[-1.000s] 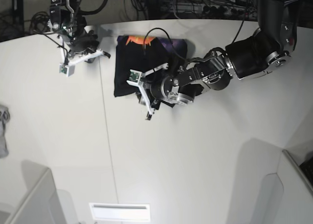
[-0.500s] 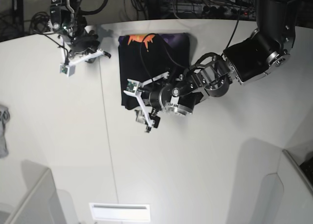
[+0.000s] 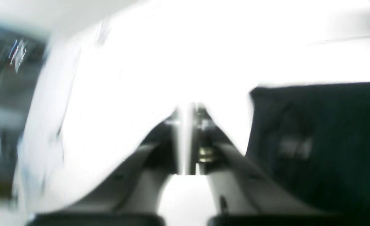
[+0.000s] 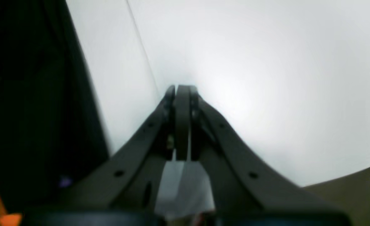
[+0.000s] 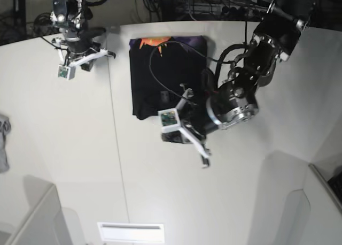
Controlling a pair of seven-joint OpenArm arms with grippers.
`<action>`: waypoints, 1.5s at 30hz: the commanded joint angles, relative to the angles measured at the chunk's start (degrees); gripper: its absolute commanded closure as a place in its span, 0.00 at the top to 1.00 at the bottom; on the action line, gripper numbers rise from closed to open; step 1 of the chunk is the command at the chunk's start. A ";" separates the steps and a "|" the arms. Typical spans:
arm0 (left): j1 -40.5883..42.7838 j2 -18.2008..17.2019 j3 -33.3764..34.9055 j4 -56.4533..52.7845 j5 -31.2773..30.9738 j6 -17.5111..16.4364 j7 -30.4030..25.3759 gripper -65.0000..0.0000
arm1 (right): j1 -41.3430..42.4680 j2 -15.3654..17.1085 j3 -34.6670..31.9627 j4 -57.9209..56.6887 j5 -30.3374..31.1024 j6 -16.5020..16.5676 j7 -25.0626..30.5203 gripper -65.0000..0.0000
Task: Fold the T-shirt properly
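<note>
left wrist view blurred; both jaws together, empty. folded black cotton t-shirt [image 5: 165,76] beside left gripper [image 3: 189,138], partly hidden; right gripper [image 4: 181,94] apart.

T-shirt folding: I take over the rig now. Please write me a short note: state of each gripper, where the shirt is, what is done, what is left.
Left gripper: shut, holding nothing, raised over the table just off the shirt's near edge.
Right gripper: shut, empty, beside the shirt's far corner, not touching it.
T-shirt: lies folded into a compact dark rectangle at the far side of the table, orange print showing at its far edge. No gripper touches it.
Done: the shirt appears folded and released.
Left: probably only check the near edge, partly hidden behind the left arm, and park both arms. A small grey cloth lies at the table's edge, untouched.
</note>
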 commanded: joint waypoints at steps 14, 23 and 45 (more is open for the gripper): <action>35.85 -5.43 -25.27 -1.54 -1.17 0.29 -38.18 0.00 | -10.80 1.98 -9.51 1.13 -26.87 0.52 23.20 0.00; 56.16 -5.34 -35.82 -5.50 -1.26 0.29 -54.09 0.00 | -18.98 9.19 -9.07 1.13 -27.49 0.52 29.53 0.00; 65.65 0.64 -34.41 -56.40 -0.73 7.99 -81.87 0.00 | -34.28 19.12 -17.16 -11.80 -27.14 0.44 17.40 0.00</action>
